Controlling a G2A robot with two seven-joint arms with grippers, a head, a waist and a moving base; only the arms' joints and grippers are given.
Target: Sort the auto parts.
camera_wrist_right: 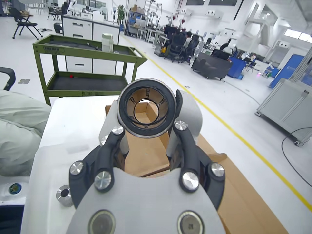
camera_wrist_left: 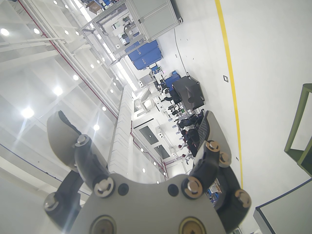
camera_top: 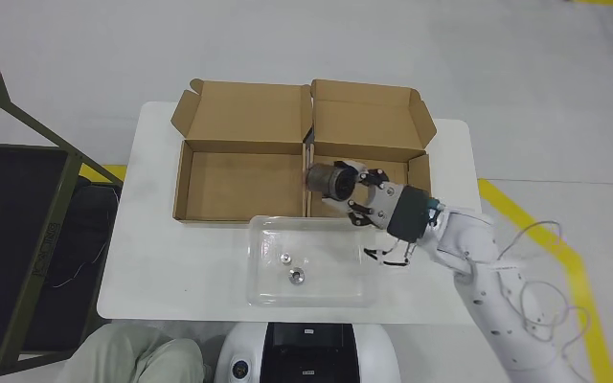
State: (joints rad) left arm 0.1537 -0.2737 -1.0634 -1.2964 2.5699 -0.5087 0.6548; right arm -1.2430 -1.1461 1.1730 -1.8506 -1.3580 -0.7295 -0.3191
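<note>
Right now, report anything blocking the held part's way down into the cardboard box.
Nothing visible does. The right claw holds the metal sleeve over the right box, close to the wall shared with the left box.

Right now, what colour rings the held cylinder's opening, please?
Black, on the silver metal cylinder; right wrist view.

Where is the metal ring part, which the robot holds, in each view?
Top view: ring part in the right end effector, over the right cardboard box.
Right wrist view: centre, its bore facing the camera.
Left wrist view: looks away, into the hall.
Shared landmark: the green cart.
</note>
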